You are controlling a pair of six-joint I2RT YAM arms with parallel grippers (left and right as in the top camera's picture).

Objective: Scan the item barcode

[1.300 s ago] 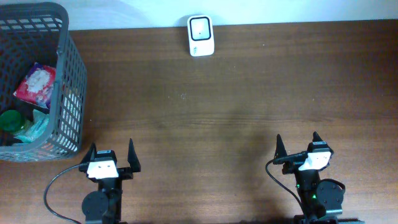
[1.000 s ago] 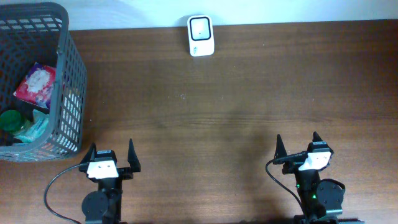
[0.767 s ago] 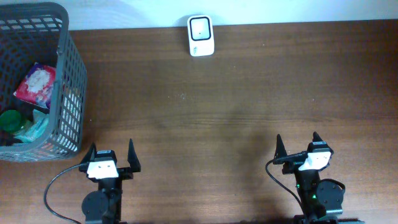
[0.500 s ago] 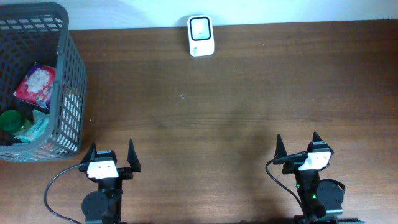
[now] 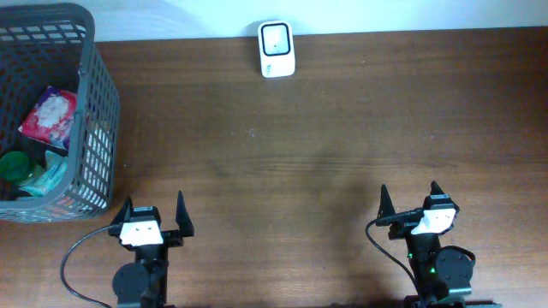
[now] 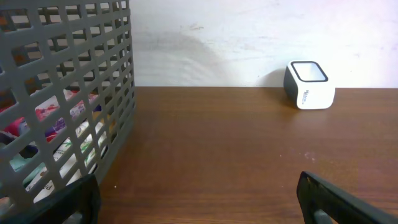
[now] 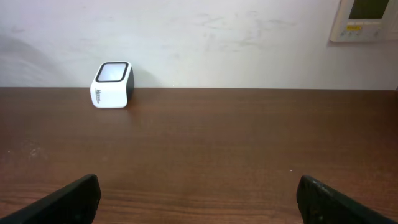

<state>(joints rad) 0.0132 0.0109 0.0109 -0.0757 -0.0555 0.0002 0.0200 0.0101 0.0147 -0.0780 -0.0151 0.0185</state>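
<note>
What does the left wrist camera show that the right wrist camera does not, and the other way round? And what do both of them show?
Only the left wrist view shows the grey basket, which stands on the table at the left of the picture. Only the right wrist view shows a white panel fixed on the wall, in the top right corner. Both views show the small white scanner near the far edge of the brown table, close to the white wall.

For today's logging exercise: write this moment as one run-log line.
stage: not started | left hand: open, empty | right hand: open, empty | items: in basket | scanner: untouched
</note>
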